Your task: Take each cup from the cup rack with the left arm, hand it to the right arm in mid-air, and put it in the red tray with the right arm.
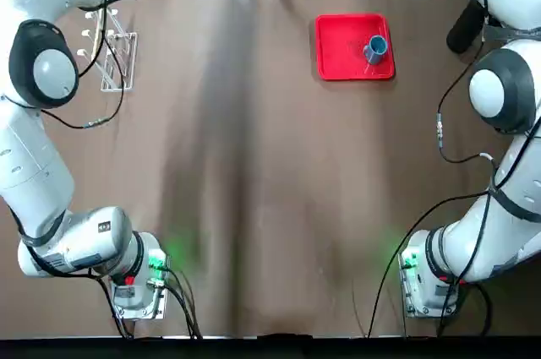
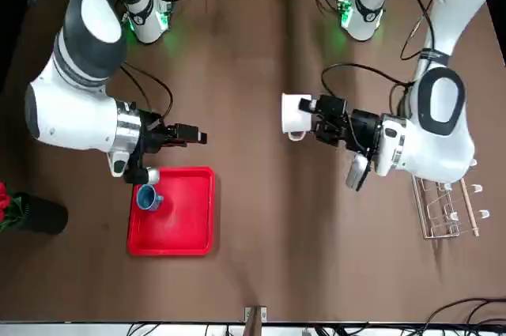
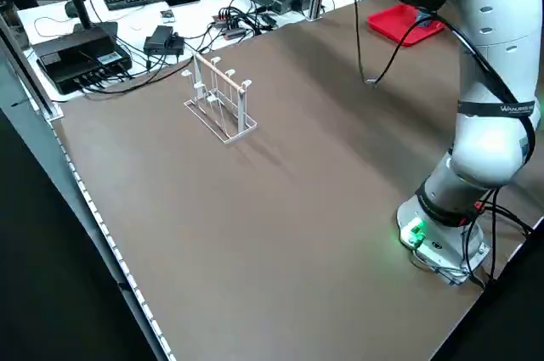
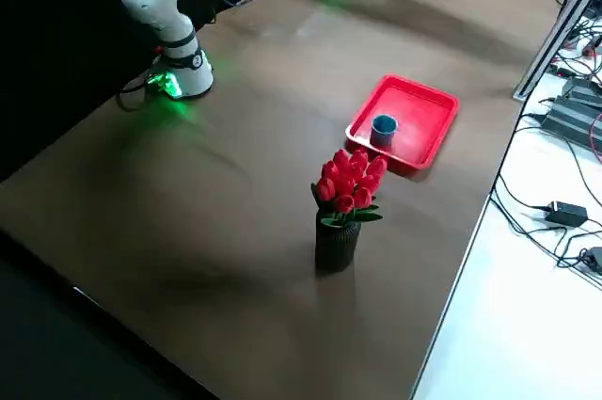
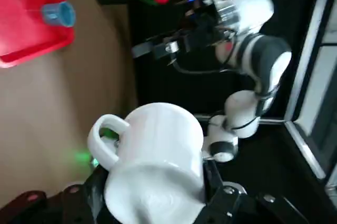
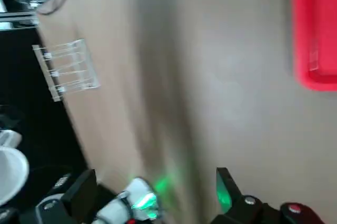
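My left gripper [image 2: 312, 121] is shut on a white cup [image 2: 295, 114], held on its side in mid-air above the middle of the table. In the left wrist view the white cup [image 5: 158, 166] fills the space between the fingers. My right gripper [image 2: 194, 137] hovers open some way from the cup and points toward it; its fingers [image 6: 79, 195] stand wide apart with nothing between them. A blue cup [image 1: 376, 48] stands upright in the red tray [image 1: 338, 59] near one edge. The white wire cup rack [image 1: 114, 51] holds no cups.
A black vase of red flowers [image 4: 343, 202] stands beside the red tray [image 4: 423, 108] near the table edge. Cables trail from both arms. Boxes and more cables lie on the white surface [image 3: 127, 38] beyond the cup rack [image 3: 221, 102].
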Controlling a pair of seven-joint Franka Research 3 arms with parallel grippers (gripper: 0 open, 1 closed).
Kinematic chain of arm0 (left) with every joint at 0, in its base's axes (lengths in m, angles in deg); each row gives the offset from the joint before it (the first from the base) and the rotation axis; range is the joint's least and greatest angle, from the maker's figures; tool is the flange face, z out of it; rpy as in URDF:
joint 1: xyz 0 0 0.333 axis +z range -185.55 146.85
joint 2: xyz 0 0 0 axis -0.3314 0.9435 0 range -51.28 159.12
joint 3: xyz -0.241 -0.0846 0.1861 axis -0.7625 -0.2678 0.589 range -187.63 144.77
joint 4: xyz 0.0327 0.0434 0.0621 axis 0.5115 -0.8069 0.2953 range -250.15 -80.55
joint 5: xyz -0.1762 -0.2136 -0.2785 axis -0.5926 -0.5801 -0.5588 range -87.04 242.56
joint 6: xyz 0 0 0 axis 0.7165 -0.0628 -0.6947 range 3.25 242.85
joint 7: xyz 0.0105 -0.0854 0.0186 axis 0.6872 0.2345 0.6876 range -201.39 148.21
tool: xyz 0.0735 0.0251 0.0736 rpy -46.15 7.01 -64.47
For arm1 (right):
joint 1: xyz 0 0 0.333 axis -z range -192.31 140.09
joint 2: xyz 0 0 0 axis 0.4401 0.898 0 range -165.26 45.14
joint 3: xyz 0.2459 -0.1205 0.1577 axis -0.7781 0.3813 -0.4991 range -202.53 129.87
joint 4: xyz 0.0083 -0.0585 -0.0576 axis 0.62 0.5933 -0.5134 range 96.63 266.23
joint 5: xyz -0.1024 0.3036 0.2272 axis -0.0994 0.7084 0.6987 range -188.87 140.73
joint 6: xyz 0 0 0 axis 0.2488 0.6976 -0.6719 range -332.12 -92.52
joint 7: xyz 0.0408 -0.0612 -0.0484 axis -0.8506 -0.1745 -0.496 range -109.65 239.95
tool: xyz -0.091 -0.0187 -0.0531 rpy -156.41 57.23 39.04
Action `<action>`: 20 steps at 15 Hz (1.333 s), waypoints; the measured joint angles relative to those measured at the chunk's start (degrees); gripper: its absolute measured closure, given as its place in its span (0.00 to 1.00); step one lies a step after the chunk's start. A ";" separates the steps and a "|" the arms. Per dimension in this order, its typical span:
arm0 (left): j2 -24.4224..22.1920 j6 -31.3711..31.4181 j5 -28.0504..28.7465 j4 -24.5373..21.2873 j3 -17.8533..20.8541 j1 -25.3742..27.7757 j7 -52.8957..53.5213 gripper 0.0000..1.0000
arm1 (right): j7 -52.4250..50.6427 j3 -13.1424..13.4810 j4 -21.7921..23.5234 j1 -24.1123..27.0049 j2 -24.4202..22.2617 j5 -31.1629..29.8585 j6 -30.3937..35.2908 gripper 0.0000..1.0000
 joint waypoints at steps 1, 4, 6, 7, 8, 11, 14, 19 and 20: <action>0.12 1.14 -2.51 0.01 -0.02 -0.92 0.06 0.26 | 0.00 0.05 0.00 0.00 0.34 2.85 -0.11 0.00; 0.31 5.65 -5.97 0.01 -0.06 -3.79 0.26 0.26 | 0.00 0.12 0.02 0.02 1.28 12.08 -0.21 0.01; 0.45 9.43 -6.90 0.01 -0.09 -6.09 0.85 0.26 | 0.00 0.24 0.02 0.14 1.73 19.71 -0.25 0.02; 0.62 11.44 -7.02 0.01 -0.10 -7.29 1.22 0.26 | 0.11 0.32 0.01 0.20 1.86 23.19 -0.25 0.02; 0.89 13.13 -7.06 0.01 -0.11 -8.34 1.43 0.26 | 0.82 0.40 0.01 0.27 1.92 25.78 -0.26 0.02; 2.08 16.29 -7.27 0.32 -0.10 -10.50 1.95 0.26 | 5.54 0.51 0.02 0.46 2.05 28.55 -0.33 0.04; 2.65 18.61 -7.28 0.48 -0.11 -11.47 2.16 0.26 | 9.22 0.56 0.02 0.65 2.31 30.86 -0.39 0.09; 3.24 20.71 -7.28 0.94 -0.10 -12.18 2.16 0.26 | 12.69 0.56 0.04 0.68 2.86 31.92 -0.72 0.33; 3.28 21.02 -7.28 0.99 -0.10 -12.34 2.16 0.26 | 13.22 0.54 0.04 0.66 2.88 32.00 -0.87 0.34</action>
